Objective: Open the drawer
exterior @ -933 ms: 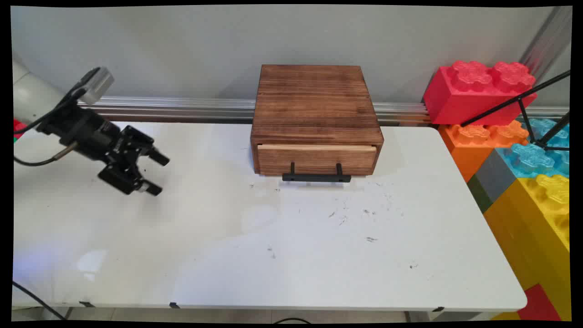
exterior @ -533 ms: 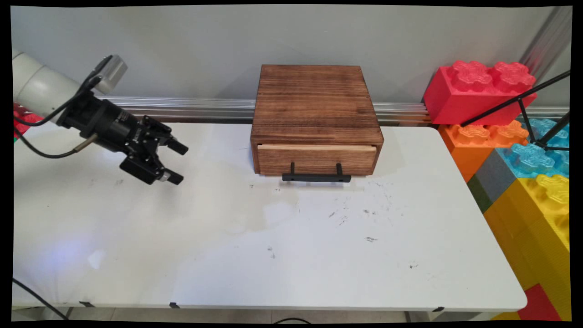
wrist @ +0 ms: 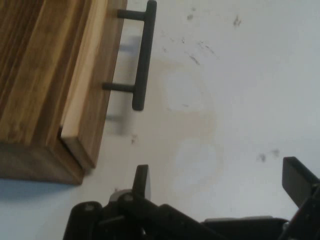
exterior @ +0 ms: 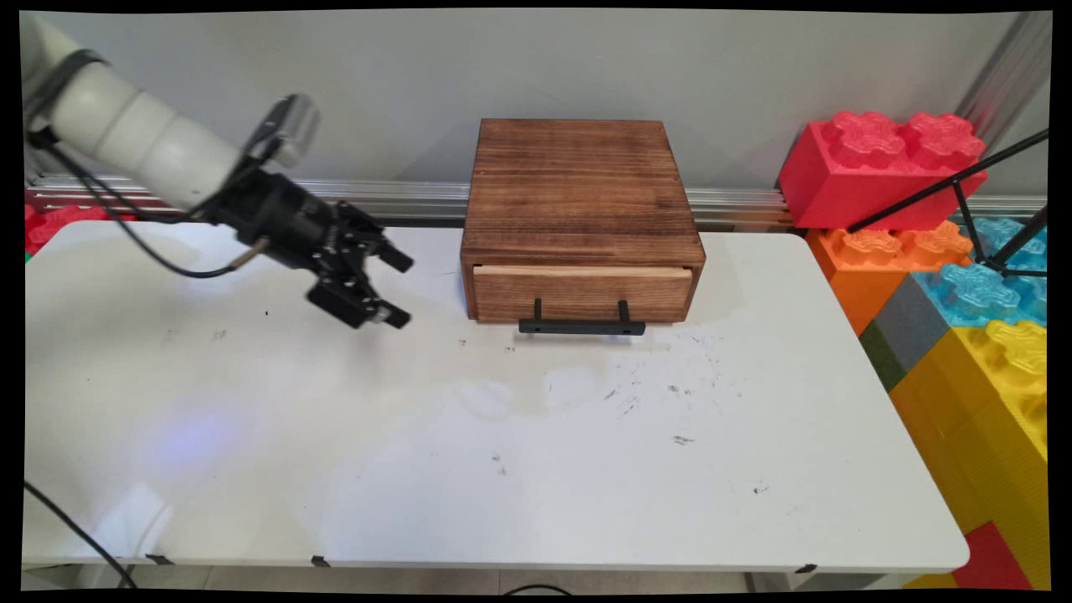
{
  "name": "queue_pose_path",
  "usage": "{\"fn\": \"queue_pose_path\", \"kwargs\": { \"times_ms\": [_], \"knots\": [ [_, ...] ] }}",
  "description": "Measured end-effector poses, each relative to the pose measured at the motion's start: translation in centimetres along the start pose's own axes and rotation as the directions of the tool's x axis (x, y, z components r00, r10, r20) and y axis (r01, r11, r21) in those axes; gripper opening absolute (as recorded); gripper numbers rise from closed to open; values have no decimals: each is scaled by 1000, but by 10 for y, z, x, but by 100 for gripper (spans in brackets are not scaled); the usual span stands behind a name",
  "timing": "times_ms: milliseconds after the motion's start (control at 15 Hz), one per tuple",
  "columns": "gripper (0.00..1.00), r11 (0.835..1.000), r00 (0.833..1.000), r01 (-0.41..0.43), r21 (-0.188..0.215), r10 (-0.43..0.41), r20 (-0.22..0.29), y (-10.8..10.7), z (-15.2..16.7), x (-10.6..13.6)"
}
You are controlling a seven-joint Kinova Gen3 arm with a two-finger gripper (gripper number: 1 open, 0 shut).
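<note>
From my station I judged the main hazard to be a knock: the pincer hung well above the worktop with its fingers spread wide and nothing between them, and any drift to the right could have struck the near left corner of the wooden drawer box or caught the black handle. The hanging cable could also have dragged on the worktop. The box sat at the far middle of the worktop, its drawer nearly shut. It lay just right of the pincer, not touching. In the hand view the handle lay ahead of the fingertips, clear of them.
</note>
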Motion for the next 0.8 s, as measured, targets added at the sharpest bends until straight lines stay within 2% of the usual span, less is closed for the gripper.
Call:
{"fn": "queue_pose_path", "kwargs": {
  "times_ms": [400,800],
  "knots": [
    [100,999,998,-41,25,40,46,-2,57,53],
    [100,997,993,-26,71,18,116,-2,109,98]
  ]
}}
